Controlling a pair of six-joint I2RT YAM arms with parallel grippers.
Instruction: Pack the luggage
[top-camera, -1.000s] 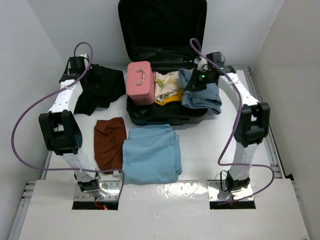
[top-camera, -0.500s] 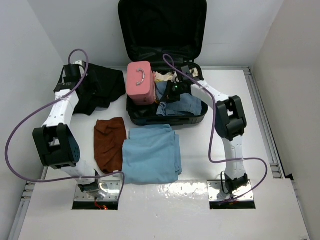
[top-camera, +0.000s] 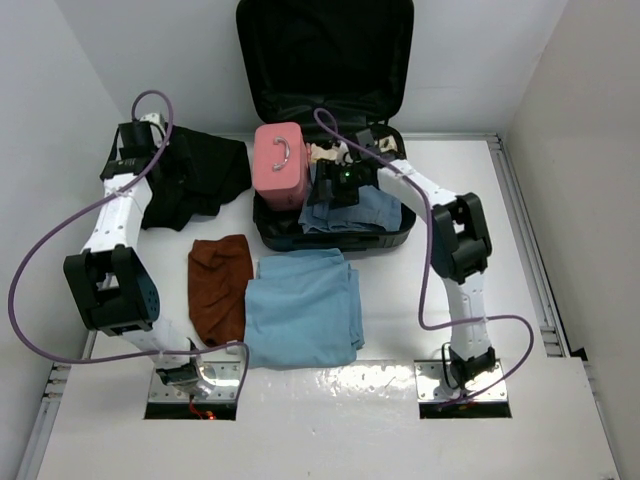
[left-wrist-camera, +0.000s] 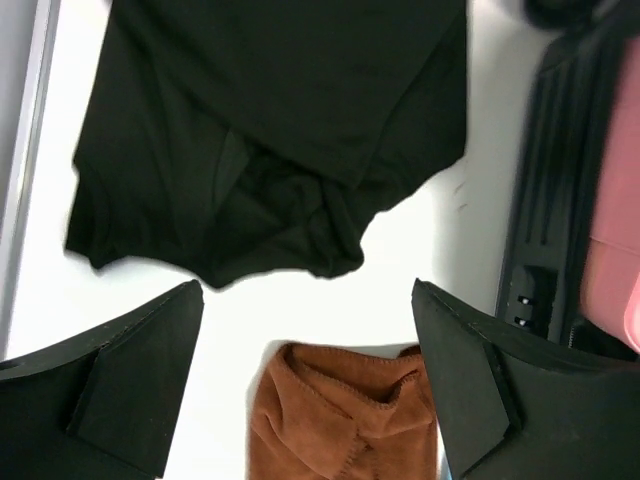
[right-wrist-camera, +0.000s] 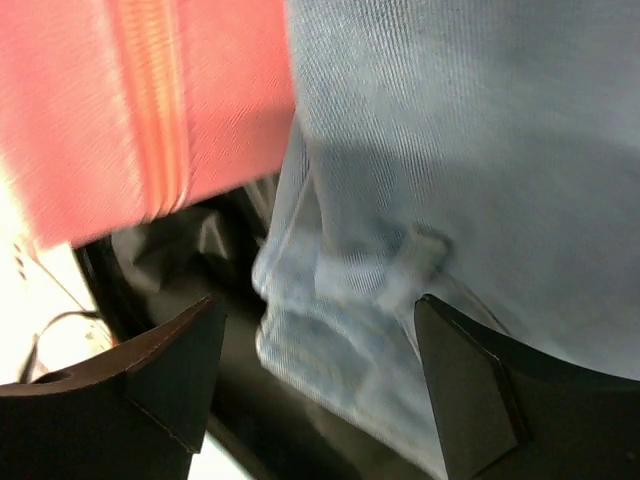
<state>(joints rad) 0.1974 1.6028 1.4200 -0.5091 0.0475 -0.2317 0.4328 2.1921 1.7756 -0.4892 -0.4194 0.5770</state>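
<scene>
The luggage (top-camera: 330, 232), a large black suitcase, lies open at the back of the table with its lid (top-camera: 325, 60) upright. Inside sit a pink case (top-camera: 280, 165), a patterned cloth (top-camera: 325, 153) and a blue denim garment (top-camera: 368, 210). My right gripper (top-camera: 325, 190) hovers open inside the suitcase. In the right wrist view that gripper (right-wrist-camera: 320, 370) has its fingers spread over the denim's (right-wrist-camera: 420, 170) folded edge, beside the pink case (right-wrist-camera: 140, 100). My left gripper (top-camera: 132, 165) stands open and empty near a black garment (top-camera: 200, 175). In the left wrist view this gripper (left-wrist-camera: 310, 390) frames the garment (left-wrist-camera: 270, 130).
A brown towel (top-camera: 220, 285) and a folded light blue cloth (top-camera: 303, 307) lie in front of the suitcase. In the left wrist view the brown towel (left-wrist-camera: 345, 420) is low between the fingers and the suitcase's ribbed shell (left-wrist-camera: 550, 200) is at right. White walls enclose the table.
My right arm swung left from the suitcase's right rim, bringing the denim down into the suitcase, and its jaws opened. My left arm drew slightly back and left.
</scene>
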